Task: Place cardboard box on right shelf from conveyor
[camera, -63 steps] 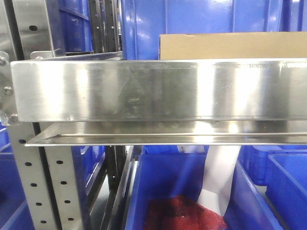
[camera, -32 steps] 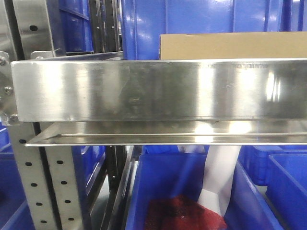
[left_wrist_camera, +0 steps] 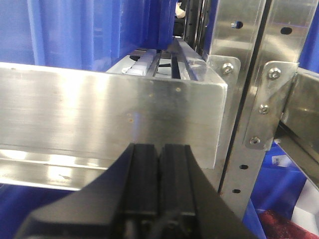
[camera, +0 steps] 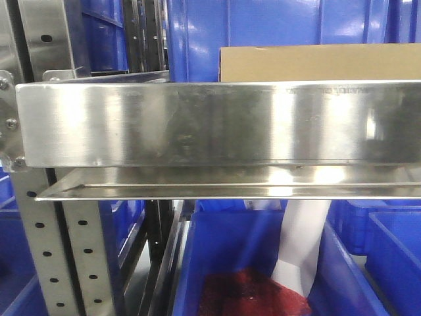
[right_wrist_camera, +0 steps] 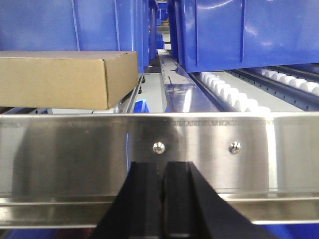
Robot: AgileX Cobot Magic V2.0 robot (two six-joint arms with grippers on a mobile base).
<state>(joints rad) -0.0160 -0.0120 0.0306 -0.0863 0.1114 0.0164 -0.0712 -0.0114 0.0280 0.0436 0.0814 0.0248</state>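
The cardboard box lies flat on the right shelf, just behind the steel front lip, left of centre in the right wrist view. In the front view only its top strip shows above the shelf lip. My right gripper is shut and empty, in front of the lip and to the right of the box. My left gripper is shut and empty too, facing the end of a neighbouring steel lip. The conveyor is visible behind the lip in the right wrist view.
Blue plastic bins stand on the shelf behind and right of the box, beside white rollers. Perforated steel uprights rise right of the left gripper. Below the shelf, a blue bin holds red fabric and white sheeting.
Only the reflections on the steel lip shift a little. The box and shelf look the same.
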